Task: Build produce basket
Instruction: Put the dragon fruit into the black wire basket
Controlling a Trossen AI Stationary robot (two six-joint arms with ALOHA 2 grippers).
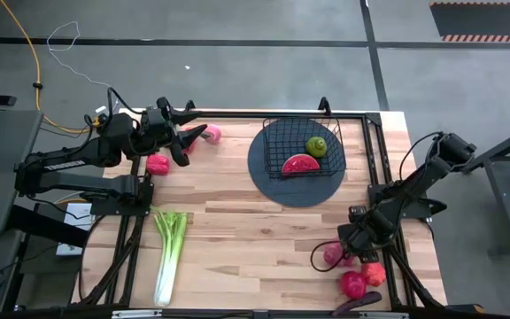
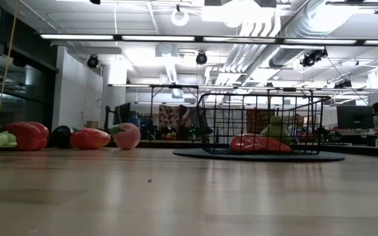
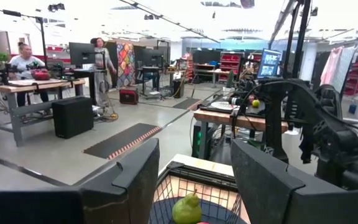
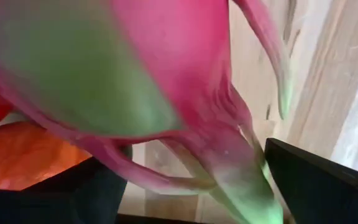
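Wooden tabletop fills the middle of the high view, and the basket sits upper centre-right on its dark disc, already carrying a watermelon slice and a green pear. Long celery lies lower left. Up at upper left, the left gripper waits above the table edge, fingers partly parted and empty, near a pink fruit and a red pepper. Now the action: lower right, the right gripper is down over the dragon fruit, jaws wide, the pink skin filling its wrist view between the fingers. I'd judge the grab is on. Best to straddle the fat body, not the leafy scales, and close gently; the red fruit and orange one sit just beside, so lift straight up before swinging to the basket.
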